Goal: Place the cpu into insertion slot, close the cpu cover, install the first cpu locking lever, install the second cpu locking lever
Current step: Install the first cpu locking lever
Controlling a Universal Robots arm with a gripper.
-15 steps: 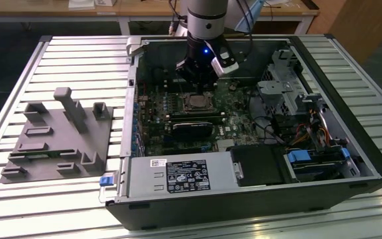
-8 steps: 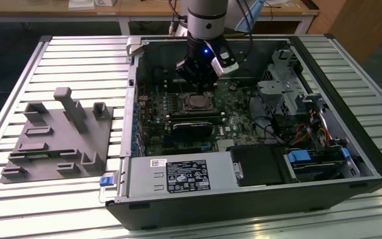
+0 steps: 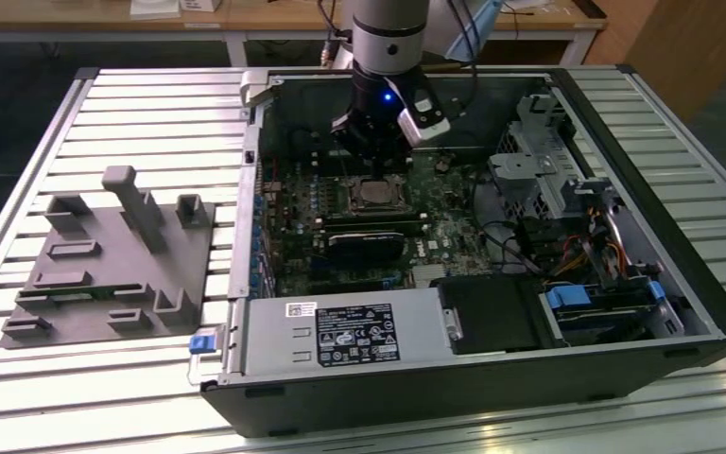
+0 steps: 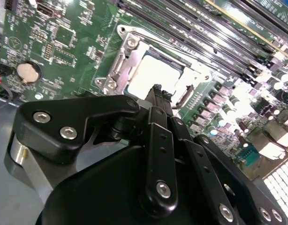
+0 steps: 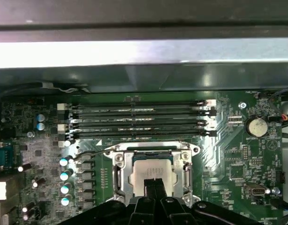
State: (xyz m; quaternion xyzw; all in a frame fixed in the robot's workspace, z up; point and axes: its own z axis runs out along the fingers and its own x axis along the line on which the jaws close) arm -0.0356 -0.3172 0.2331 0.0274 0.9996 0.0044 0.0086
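- The gripper (image 5: 155, 184) has its fingers pressed together with nothing between them. Its tip stands over one edge of the insertion slot (image 5: 151, 153), but I cannot tell if it touches.
- The cpu (image 5: 151, 172) lies flat inside the insertion slot, and the cpu cover (image 5: 121, 174) seems to lie down around it as a silvery frame.
- I judge that the work is at the levers: a thin wire lever (image 5: 90, 154) reaches out from one corner of the insertion slot.
- To do this well, the tip should press on the wire alone, slowly. It should not slide onto the cpu or onto the small parts beside the insertion slot.
- The exterior view gives the whole setting: the arm stands upright over the insertion slot inside the computer case (image 3: 464, 378), and a grey fixture (image 3: 98, 255) lies on the table (image 3: 148, 104), well apart from the insertion slot.
- The first wrist view gives the memory slots (image 5: 139, 119) just beside the insertion slot, and the second wrist view gives the cover's screws (image 4: 130, 43) from close by.
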